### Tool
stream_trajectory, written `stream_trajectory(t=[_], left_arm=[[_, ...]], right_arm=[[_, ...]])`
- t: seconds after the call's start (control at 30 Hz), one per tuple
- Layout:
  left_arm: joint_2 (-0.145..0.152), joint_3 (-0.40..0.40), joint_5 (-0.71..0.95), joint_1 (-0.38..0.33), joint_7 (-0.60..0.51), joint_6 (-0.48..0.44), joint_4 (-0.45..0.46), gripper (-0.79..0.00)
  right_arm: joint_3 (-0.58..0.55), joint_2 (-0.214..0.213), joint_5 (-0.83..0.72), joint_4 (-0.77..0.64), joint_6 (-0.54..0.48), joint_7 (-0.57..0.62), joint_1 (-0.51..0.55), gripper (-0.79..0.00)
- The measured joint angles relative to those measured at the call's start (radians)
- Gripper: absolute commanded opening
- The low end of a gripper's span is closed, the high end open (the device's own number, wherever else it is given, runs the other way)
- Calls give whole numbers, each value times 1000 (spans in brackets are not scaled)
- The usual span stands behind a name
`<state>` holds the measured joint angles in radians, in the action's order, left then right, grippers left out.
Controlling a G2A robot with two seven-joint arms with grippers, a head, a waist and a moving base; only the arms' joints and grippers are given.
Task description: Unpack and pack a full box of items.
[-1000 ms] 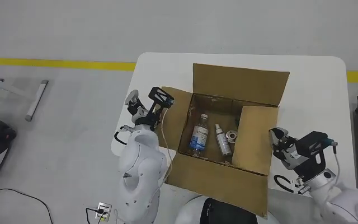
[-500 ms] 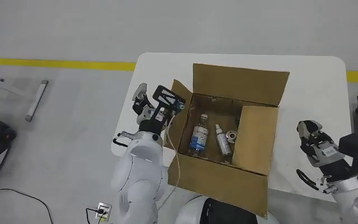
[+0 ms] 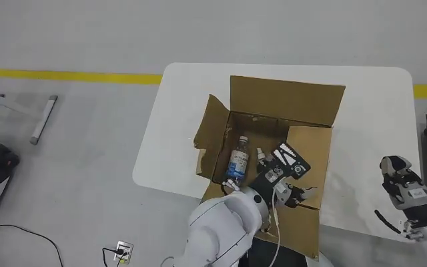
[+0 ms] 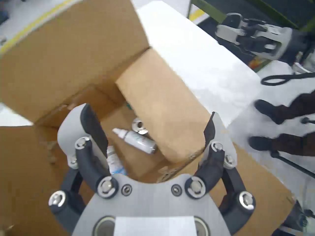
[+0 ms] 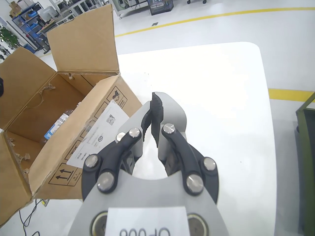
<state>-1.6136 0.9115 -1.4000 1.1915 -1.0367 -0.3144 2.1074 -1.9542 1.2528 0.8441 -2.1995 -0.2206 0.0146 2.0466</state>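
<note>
Left gripper point(image 4: 147, 114) wide over the box point(image 4: 69, 50) — we should go on to the right flap; right gripper point(image 5: 153, 99) closed

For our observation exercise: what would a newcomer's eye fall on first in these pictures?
The open cardboard box on the white table, with a water bottle and a spray bottle lying inside. Then the left gripper, open, hanging over the box's near side.
</note>
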Motion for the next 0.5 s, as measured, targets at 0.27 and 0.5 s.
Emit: stream_trajectory(t=[0.27,0.5], left_arm=[[-14,16,179,-52,-54,164,-147,0],[-16,25,188,-89,-45,217,-205,0]], right_arm=[[7,5,13,2,-17,-21,25,-733],[43,7,61,2,-31,-9,19,-736]])
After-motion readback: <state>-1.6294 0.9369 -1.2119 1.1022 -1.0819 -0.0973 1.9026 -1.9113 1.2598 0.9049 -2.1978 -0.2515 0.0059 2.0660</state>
